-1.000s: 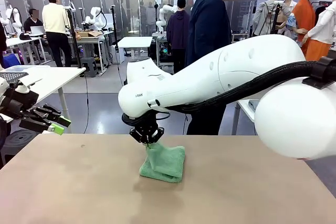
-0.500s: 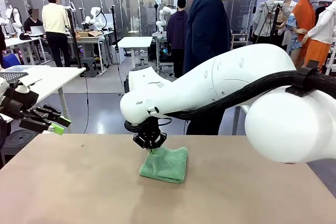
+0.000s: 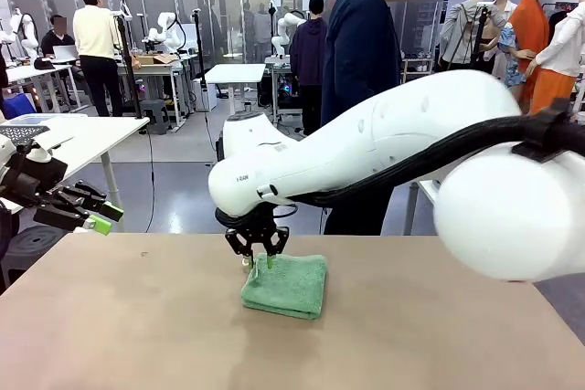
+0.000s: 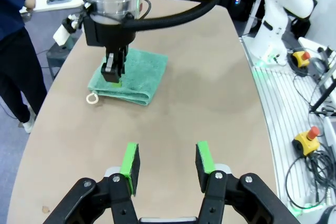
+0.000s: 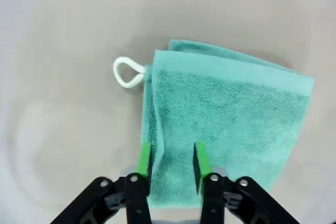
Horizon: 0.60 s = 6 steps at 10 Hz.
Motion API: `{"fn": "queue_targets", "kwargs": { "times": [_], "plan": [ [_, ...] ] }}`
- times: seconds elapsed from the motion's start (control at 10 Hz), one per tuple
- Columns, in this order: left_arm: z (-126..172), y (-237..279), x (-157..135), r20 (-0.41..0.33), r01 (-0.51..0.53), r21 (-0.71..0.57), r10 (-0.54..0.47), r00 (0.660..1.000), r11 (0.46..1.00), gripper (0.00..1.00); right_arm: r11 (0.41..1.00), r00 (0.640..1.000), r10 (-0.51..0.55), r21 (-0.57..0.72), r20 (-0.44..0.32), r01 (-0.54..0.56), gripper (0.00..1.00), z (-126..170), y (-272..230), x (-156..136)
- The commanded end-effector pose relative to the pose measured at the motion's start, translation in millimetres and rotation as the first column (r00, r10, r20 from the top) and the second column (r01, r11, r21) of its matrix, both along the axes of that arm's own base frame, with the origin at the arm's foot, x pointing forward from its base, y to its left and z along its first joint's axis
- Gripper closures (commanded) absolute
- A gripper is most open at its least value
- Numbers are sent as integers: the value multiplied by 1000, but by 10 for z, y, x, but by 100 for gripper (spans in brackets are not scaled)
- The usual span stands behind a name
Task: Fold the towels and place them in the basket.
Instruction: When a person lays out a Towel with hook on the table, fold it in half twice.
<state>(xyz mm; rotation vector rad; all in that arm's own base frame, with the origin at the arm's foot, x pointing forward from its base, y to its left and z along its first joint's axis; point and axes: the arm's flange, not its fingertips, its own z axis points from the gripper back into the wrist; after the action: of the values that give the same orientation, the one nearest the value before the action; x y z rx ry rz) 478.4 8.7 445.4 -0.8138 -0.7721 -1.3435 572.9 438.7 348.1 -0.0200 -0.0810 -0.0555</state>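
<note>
Two hands, unevenly placed: the left hand (image 3: 103, 218) hangs open beyond the table's (image 3: 137, 317) left edge, well apart from the towel (image 3: 291, 288); the right hand (image 3: 260, 258), jaws parted, sits directly over that folded green towel's left edge, mid-table.

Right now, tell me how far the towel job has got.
Done: the green towel lies folded on the table. In hand: nothing; the right gripper stands open over its edge, the left gripper open and empty. Left: moving it into the basket.
</note>
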Motion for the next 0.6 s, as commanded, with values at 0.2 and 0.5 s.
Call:
{"fn": "queue_targets", "kwargs": {
  "times": [0.2,0.5],
  "plan": [
    [16,15,1,4,10,-8,-10,1000,1000,44,996,997,23,79,69,-29,22,76,-1099,-711],
    [16,15,1,4,10,-8,-10,1000,1000,44,974,990,-58,225,129,27,22,32,-1735,-997]
  ]
}}
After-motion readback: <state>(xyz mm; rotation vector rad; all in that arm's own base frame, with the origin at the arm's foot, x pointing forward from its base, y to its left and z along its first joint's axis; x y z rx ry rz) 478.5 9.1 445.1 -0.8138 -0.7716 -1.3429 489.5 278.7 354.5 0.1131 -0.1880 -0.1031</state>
